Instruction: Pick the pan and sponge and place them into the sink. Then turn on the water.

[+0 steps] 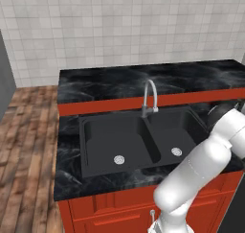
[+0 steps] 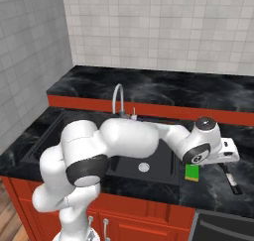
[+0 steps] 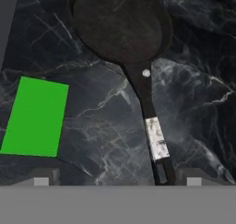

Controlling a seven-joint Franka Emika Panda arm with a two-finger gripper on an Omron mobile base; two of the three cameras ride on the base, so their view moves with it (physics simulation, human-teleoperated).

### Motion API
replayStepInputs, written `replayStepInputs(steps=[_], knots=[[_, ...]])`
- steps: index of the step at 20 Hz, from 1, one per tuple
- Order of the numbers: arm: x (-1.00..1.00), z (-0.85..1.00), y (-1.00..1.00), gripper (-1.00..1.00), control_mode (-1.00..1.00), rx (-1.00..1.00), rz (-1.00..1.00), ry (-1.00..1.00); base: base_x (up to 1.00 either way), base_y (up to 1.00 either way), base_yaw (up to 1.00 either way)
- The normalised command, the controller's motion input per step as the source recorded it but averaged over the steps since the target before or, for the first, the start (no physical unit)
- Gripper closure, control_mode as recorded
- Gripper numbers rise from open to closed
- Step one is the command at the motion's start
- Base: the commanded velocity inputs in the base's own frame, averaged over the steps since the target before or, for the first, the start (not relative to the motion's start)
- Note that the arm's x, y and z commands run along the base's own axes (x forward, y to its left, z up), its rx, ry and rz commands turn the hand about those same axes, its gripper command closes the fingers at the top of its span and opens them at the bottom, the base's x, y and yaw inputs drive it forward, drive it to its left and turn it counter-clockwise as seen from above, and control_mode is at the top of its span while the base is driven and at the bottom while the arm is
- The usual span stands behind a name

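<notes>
In the hand view the black pan [image 3: 119,22] lies on the dark marble counter, its handle [image 3: 154,135] running down toward my fingertips and ending close to the right-hand one. The sponge [image 3: 36,117], green face up, lies on the counter left of the handle. My gripper [image 3: 117,180] hovers above the handle end, open, with nothing between its fingers. From the right base view my hand [image 2: 225,153] hangs over the counter right of the sink [image 2: 47,138], with the sponge [image 2: 192,172] just below and left of it and the pan handle [image 2: 231,179] below it.
The double-basin sink [image 1: 95,145] has a silver drain in each basin [image 1: 119,159]. The gooseneck faucet [image 1: 150,97] stands behind the divider. A raised red-edged counter ledge [image 1: 110,105] runs behind the sink, with a tiled wall beyond. My white arm [image 2: 129,136] reaches across the sink.
</notes>
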Motion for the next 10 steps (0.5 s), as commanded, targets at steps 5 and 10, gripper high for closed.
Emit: replayStepInputs(steps=[5,10], knots=[[0.01,-0.09,-0.32,-1.00,-1.00,0.00,0.00,0.00,0.00,0.00,0.00],[0.07,-0.12,-0.30,-1.00,-1.00,0.00,0.00,0.01,0.00,0.00,0.00]])
